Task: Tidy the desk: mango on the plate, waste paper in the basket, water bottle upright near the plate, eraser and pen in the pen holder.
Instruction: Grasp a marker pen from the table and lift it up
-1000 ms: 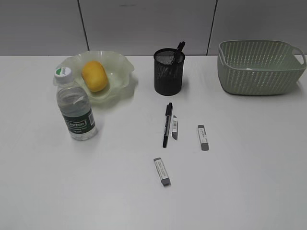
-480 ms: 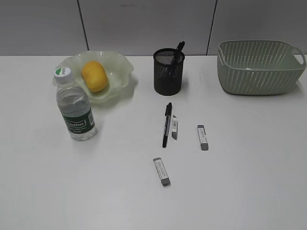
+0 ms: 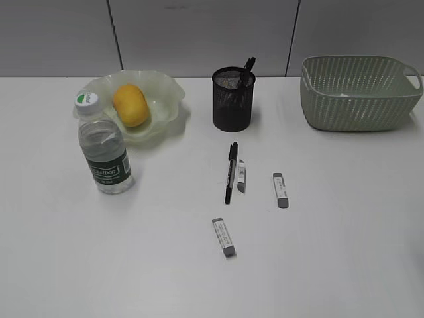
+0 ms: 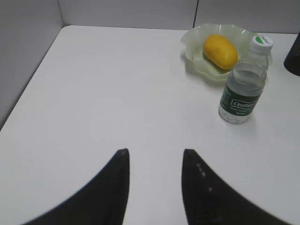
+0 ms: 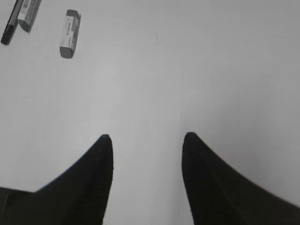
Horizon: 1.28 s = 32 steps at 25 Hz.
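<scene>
pen [image 3: 230, 172]: thin, light, hard; grab its middle
erasers [image 3: 280, 190]: small, flat, light; pinch the long sides
left gripper [image 4: 154, 161]: apart, empty
right gripper [image 5: 147, 145]: apart, empty

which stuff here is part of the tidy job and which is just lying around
Part of the job: mango, plate, bottle, pen holder, basket, loose pen, three erasers.

Just lying about: nothing I can see; the waste paper isn't clearly visible.
</scene>
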Available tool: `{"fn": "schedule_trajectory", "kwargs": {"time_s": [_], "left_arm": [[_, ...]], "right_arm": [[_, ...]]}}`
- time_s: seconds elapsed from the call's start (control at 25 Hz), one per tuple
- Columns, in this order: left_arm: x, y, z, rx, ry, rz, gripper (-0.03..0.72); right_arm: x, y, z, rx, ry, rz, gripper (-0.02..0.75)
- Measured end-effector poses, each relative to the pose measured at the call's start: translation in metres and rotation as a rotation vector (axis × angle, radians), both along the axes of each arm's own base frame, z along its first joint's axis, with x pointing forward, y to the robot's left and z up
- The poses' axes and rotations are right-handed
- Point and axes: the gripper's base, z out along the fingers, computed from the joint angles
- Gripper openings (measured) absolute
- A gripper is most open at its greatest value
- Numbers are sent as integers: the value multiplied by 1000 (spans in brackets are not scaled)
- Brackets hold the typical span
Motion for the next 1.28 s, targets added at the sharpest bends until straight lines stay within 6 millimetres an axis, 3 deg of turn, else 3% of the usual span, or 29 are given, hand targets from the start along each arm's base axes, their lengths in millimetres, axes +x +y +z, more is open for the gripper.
{"fn": "schedule_trajectory", "kwargs": {"time_s": [0.36,0.6,0.96,1.28], "left_arm": [[0,0,0,0,0,1,245],[0,0,0,0,0,1,241],[0,0,0,0,0,1,241],[0,0,0,0,0,1,239]], "right_arm": [[94,23,-25,29,84,-21,384],[139,45,-47,45,162,-9,384],[189,125,-78,83,233,45,384],[221,195,-109,30,344,86,384]]}}
